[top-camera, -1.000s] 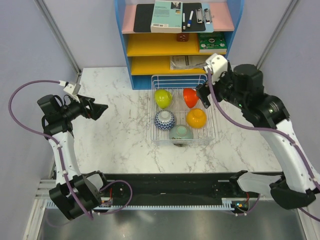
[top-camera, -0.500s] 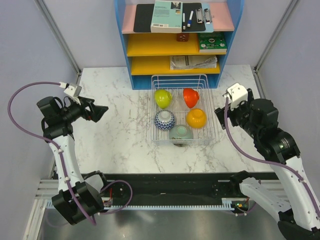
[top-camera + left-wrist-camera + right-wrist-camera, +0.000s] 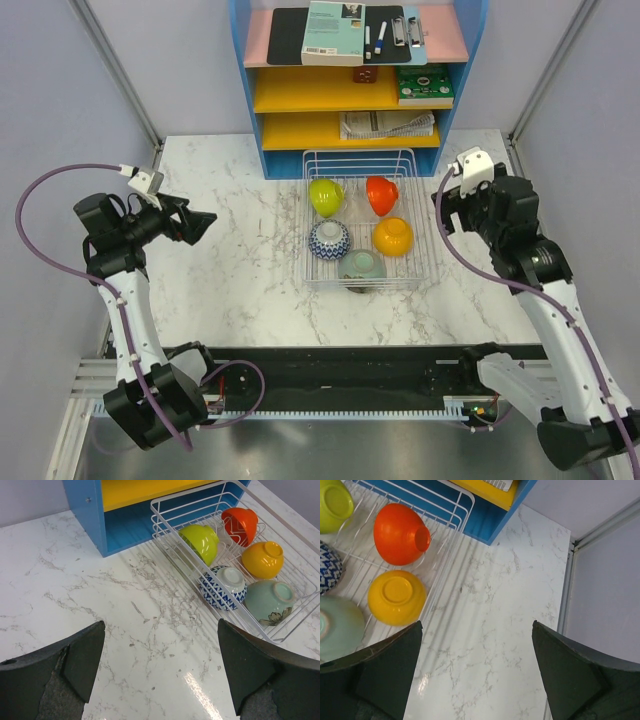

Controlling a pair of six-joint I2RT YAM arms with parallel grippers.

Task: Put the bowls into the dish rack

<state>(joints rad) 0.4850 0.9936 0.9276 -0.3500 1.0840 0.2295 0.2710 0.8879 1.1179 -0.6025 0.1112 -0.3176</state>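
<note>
Five bowls (image 3: 392, 236) sit inside the dish rack (image 3: 306, 225), centre frame on the worktop (image 3: 230, 280). Left claw (image 3: 160, 627), at frame left: spread wide, empty. Right claw (image 3: 476, 627), right of rack: spread wide, empty.

A blue shelf unit (image 3: 300, 92) holding a book (image 3: 334, 32) stands on the marble table (image 3: 230, 270).

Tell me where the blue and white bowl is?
Seen from above, the blue-and-white bowl sits in the dish rack, on its left side, between the lime-green bowl and the pale mint bowl.
</note>
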